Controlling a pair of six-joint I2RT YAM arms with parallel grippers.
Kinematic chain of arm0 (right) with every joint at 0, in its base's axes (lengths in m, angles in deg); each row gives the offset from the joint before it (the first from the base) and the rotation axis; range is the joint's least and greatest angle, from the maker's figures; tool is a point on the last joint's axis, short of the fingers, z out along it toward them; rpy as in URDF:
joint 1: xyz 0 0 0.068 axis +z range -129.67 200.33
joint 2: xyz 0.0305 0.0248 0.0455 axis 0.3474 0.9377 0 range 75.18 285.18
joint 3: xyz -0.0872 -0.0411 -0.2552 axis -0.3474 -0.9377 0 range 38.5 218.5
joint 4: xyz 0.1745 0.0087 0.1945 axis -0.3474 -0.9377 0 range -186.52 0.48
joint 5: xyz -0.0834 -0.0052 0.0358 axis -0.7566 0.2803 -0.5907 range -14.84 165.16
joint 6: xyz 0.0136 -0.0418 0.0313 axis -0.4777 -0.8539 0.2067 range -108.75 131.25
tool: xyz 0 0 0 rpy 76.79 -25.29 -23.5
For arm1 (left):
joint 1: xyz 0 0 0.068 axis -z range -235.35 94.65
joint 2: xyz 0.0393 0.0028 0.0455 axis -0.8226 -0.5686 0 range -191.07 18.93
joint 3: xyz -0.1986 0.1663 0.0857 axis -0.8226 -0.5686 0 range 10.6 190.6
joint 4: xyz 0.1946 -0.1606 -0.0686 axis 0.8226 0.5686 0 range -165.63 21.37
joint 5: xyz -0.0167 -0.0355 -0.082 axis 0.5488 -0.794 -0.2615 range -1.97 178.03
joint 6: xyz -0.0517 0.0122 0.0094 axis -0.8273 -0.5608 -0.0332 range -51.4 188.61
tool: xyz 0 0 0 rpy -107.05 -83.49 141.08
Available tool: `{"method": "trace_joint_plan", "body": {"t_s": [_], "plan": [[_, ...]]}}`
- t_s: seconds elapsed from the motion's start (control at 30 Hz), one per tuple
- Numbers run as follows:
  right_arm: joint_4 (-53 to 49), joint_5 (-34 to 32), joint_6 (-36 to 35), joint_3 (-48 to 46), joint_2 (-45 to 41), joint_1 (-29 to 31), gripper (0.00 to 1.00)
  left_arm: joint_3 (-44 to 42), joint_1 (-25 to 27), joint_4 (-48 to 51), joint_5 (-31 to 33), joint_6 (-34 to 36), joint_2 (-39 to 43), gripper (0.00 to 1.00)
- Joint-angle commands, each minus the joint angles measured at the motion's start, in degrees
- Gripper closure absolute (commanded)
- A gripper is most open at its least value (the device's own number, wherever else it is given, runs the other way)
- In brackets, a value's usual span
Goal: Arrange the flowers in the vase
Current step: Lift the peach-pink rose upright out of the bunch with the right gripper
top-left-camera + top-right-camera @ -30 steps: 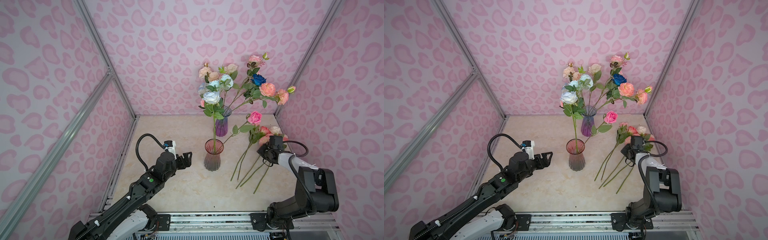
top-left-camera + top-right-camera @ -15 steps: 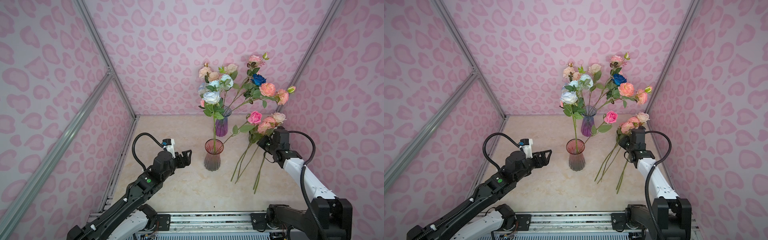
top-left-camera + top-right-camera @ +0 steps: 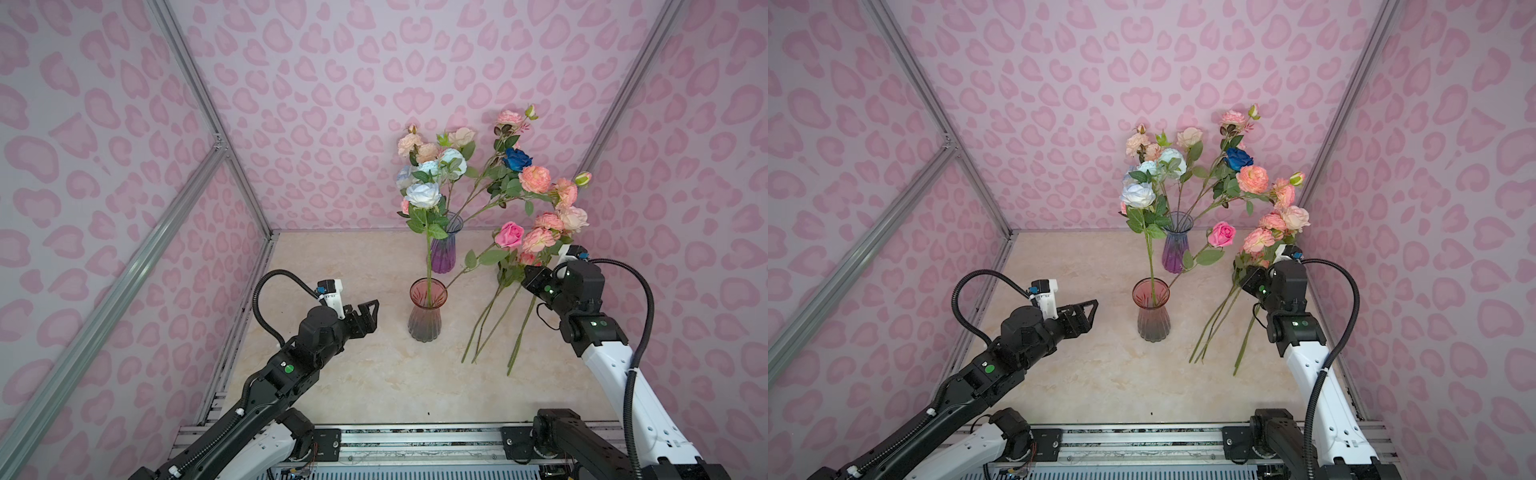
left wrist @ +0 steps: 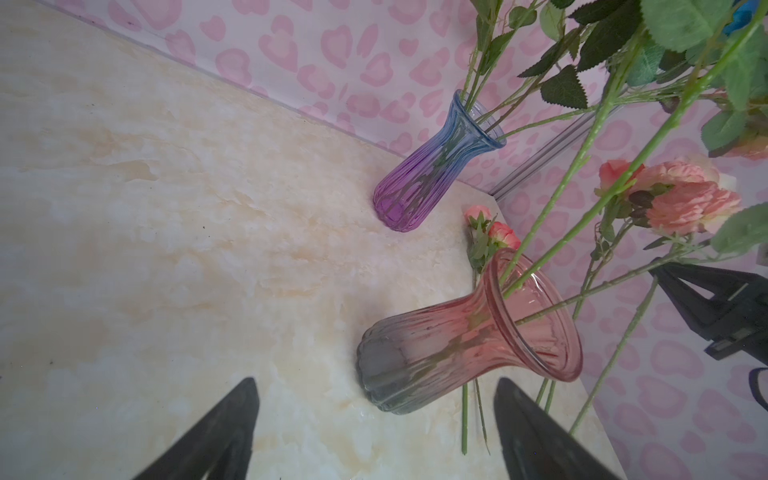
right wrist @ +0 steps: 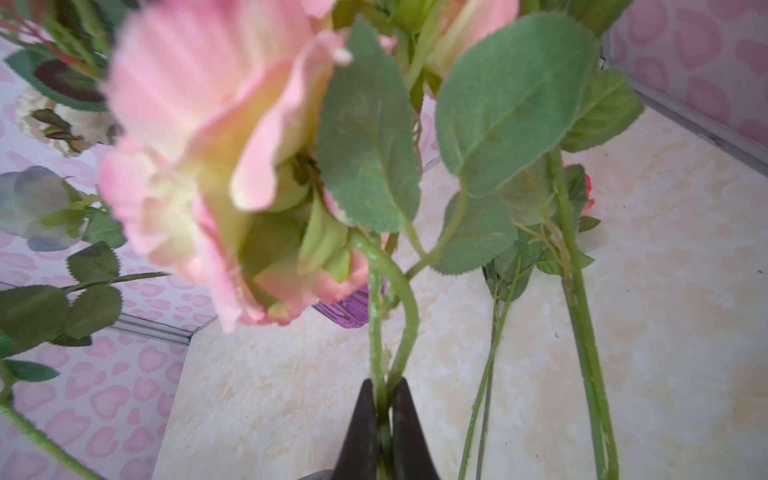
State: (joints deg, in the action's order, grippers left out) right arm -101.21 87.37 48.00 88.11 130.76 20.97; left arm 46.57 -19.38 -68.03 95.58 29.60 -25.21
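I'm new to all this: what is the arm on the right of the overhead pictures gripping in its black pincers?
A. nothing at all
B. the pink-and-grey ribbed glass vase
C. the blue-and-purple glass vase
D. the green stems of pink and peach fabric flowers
D: in the right wrist view the right gripper is pinched shut on two green flower stems, with a pink bloom just above.

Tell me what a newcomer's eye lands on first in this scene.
The tall spray of pink, peach, cream and blue artificial flowers in the purple-blue ribbed glass vase at the back of the table draws the eye first, against pink heart-print walls. Next comes the right gripper, shut on green stems of peach-pink ruffled blooms, right of the red-to-grey glass vase in the middle.
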Motion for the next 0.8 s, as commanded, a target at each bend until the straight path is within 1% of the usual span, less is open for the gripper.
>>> {"method": "trace_joint_plan", "body": {"t_s": [0.0, 0.1, 0.17, 0.27, 0.33, 0.37, 0.4, 0.53, 0.63, 0.7, 0.77], "plan": [[3.80, 0.40, -0.60, -1.26, -0.57, 0.58, 1.00, -0.35, -0.04, 0.27, 1.15, -0.28, 0.63, 0.10], [3.45, 1.29, 0.15, -2.18, 4.35, 0.64, 1.00, -0.68, -0.03, 0.10, 1.01, -0.28, 0.59, 0.10], [5.75, 2.85, -0.08, -4.28, 9.02, 1.27, 1.00, -0.87, -0.02, 0.00, 0.72, -0.44, 0.55, 0.10], [4.15, 7.83, -0.29, -3.39, 17.05, 1.11, 1.00, -1.23, -0.02, 0.21, 0.56, -0.63, 0.88, 0.10], [3.35, 10.72, -2.49, -1.58, 21.88, 1.11, 0.97, -1.32, -0.04, 0.81, 0.54, -0.33, 1.28, 0.10], [0.92, 9.25, -3.10, -0.51, 23.51, 1.26, 0.98, -1.41, -0.07, 0.86, 0.63, -0.37, 1.47, 0.10], [1.20, 7.61, -3.60, -0.78, 24.32, 1.60, 0.98, -1.72, -0.02, 0.85, 0.72, -0.28, 1.74, 0.10], [2.63, 6.84, -3.84, -2.09, 26.41, 2.24, 0.98, -2.35, -0.02, 0.50, 1.23, -0.58, 2.22, 0.10], [3.06, 6.16, -4.00, -2.85, 25.08, 3.18, 0.99, -2.35, -0.02, 0.18, 0.98, -0.72, 1.96, 0.10], [2.96, 5.23, -4.13, -3.24, 21.65, 3.98, 0.99, -1.93, -0.02, 0.42, 0.94, -0.46, 1.63, 0.10], [2.59, 3.01, -4.15, -4.04, 15.34, 4.77, 1.00, -1.67, -0.03, 0.76, 0.97, -0.15, 1.42, 0.10]]}}
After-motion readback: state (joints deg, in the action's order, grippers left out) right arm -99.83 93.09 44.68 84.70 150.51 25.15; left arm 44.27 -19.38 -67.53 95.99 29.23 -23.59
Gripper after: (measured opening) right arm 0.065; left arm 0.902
